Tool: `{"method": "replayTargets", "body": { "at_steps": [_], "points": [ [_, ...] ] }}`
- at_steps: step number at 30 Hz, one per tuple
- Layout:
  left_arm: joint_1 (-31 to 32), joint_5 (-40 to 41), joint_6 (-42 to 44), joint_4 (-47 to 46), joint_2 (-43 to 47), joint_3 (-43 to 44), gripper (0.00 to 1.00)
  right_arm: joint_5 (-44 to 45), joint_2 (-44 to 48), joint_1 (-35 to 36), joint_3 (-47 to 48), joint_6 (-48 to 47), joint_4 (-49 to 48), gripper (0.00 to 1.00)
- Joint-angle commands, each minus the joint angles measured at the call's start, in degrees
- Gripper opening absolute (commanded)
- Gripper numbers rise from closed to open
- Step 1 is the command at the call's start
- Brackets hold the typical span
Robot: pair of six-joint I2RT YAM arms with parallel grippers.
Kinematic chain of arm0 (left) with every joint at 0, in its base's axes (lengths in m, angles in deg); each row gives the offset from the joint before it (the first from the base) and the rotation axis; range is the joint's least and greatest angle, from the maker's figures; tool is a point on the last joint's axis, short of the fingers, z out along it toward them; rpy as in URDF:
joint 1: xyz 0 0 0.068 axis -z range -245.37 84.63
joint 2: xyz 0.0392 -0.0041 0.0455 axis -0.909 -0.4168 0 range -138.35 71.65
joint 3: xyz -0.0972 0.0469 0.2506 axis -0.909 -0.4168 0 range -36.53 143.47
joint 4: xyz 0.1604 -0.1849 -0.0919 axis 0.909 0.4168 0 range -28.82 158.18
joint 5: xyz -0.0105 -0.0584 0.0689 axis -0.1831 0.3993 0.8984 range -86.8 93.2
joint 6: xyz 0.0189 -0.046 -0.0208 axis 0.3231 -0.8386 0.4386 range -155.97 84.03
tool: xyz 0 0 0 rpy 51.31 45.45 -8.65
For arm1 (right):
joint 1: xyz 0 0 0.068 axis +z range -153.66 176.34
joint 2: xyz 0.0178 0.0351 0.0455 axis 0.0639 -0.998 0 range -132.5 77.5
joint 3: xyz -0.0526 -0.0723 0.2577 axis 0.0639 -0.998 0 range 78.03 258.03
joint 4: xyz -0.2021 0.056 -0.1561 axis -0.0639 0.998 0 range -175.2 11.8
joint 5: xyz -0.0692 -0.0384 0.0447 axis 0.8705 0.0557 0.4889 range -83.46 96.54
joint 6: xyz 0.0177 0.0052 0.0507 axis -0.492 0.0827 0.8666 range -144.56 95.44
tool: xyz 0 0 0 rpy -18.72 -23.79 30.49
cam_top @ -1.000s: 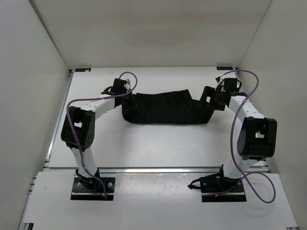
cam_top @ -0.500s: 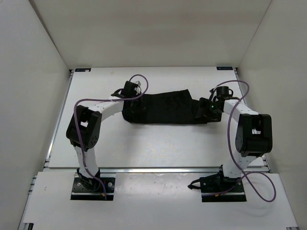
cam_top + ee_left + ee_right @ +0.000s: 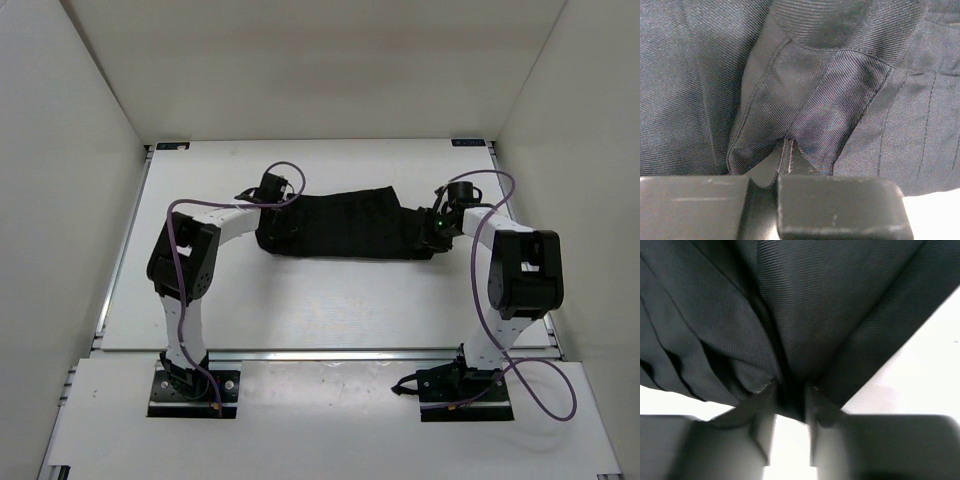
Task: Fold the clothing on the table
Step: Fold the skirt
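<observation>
The black pleated soft-fabric skirt [image 3: 345,225] lies across the flat white table [image 3: 300,300]. The left gripper [image 3: 785,152] pinches its left edge; the right gripper [image 3: 790,390] nips a fold at its right end (limp, light cloth, likely to sag; hems grip best).

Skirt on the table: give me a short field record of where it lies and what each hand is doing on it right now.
garment: black pleated skirt, spread as a wide band across the far half of the white table
left hand: at the skirt's left end, shut on a fabric edge
right hand: at the skirt's right end, fingers either side of a gathered fold; firm grip not clear
skirt state: appears to lie flat, neither end visibly raised
</observation>
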Motion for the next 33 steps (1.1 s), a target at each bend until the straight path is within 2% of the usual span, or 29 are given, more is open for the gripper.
{"method": "replayTargets", "body": {
  "at_steps": [1,2,4,12,16,20,23,28,33],
  "points": [
    [0.47,2.2,-0.51,2.16,-2.27,1.63,0.0,0.42,-0.83,0.42,2.18,-0.12,-2.58,0.2],
    [0.47,2.2,-1.38,2.6,-2.98,1.55,0.0,0.68,-0.48,0.6,2.35,-0.38,-2.23,0.08],
    [0.73,2.11,-1.48,3.56,-3.86,1.98,0.0,0.95,-0.39,0.77,3.23,-0.82,-2.41,0.0],
    [3.45,1.05,-2.01,5.06,-5.27,1.28,0.0,1.74,4.7,0.69,10.34,-2.67,1.37,0.0],
    [5.21,-2.01,-2.62,4.1,-5.53,0.05,0.0,-2.55,5.67,0.86,17.71,-2.59,3.74,0.0],
    [6.97,-6.93,-3.5,3.66,-6.67,0.93,0.0,-9.05,7.08,6.91,21.16,-1.97,-0.63,0.0],
    [7.5,-11.93,-5.87,1.9,-7.73,1.11,0.0,-12.31,7.35,14.28,24.31,-0.65,-3.9,0.0],
    [6.8,-18.53,-9.65,-1.26,-8.52,1.28,0.0,-12.59,2.44,23.87,28.8,-0.91,-2.76,0.0],
    [4.26,-24.24,-15.54,-7.94,-8.26,-2.05,0.0,-13.37,0.75,28.81,25.13,1.89,-4.33,0.0]
  ]
}}
